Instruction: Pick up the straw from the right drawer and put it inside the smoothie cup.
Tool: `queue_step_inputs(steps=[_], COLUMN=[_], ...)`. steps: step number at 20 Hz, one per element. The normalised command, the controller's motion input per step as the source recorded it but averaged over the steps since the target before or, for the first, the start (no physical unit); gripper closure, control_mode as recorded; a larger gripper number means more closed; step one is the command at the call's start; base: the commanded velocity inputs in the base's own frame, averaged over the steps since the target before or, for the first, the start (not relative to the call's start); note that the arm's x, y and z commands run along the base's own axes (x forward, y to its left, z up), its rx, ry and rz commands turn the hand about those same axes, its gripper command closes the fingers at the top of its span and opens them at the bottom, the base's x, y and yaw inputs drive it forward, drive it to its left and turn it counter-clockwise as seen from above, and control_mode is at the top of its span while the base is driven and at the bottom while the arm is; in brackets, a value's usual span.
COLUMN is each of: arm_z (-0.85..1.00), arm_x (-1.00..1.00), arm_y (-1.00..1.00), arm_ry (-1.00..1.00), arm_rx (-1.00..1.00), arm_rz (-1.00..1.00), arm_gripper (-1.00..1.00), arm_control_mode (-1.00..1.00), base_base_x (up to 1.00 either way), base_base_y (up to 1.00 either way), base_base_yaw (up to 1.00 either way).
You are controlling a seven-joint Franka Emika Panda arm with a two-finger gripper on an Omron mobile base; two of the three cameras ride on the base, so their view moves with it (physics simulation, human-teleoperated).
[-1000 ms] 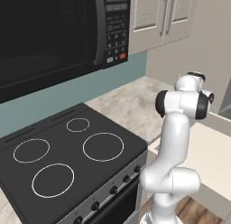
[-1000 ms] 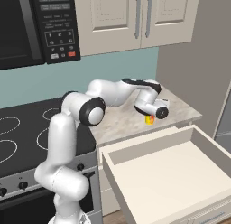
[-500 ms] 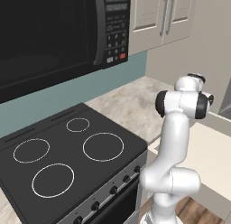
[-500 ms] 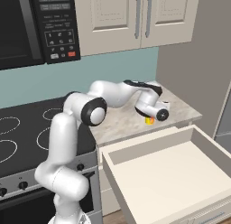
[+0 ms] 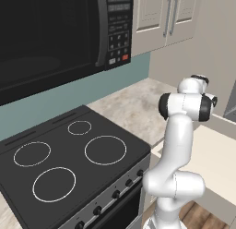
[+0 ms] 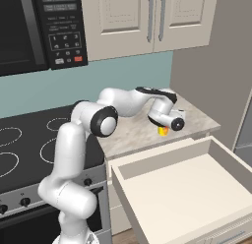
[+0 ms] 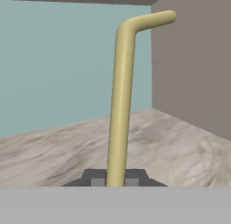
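Note:
In the hand view the straw [image 7: 121,105], a thin yellowish tube with a bent top, rises from between the two dark fingertips [image 7: 97,179] of my gripper [image 7: 116,178], which is shut on it. In the right base view my gripper [image 6: 171,121] hovers low over the marble counter [image 6: 133,132], right above and partly hiding the yellow smoothie cup [image 6: 162,132]. The straw itself is too thin to make out there. The right drawer [image 6: 182,189], pale cream and shallow, stands pulled out below the counter's edge with a bare floor.
A black stove [image 5: 69,154] with several burner rings sits left of the counter, under a dark microwave [image 5: 46,34]. Cream wall cabinets [image 6: 147,21] hang above. A grey side wall [image 7: 194,60] closes the counter on the right; teal backsplash [image 7: 58,60] runs behind.
The hand has shifted only very slightly over the cup; its hold on the straw is the same.

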Motion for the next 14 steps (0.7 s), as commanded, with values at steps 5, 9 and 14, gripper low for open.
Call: queue_step_inputs(steps=[5,9,14], arm_z=[0.0,0.0,0.0], arm_x=[0.16,0.04,-0.01], arm_y=[-0.08,-0.14,-0.13], arm_ry=[0.0,0.0,0.0], arm_rx=[0.0,0.0,0.0], arm_rz=[0.0,0.0,0.0], arm_gripper=[1.0,1.0,1.0], arm_control_mode=[-1.0,-1.0,-1.0], base_base_x=[0.0,0.0,0.0], base_base_y=[0.0,0.0,0.0], base_base_yaw=[0.0,0.0,0.0])
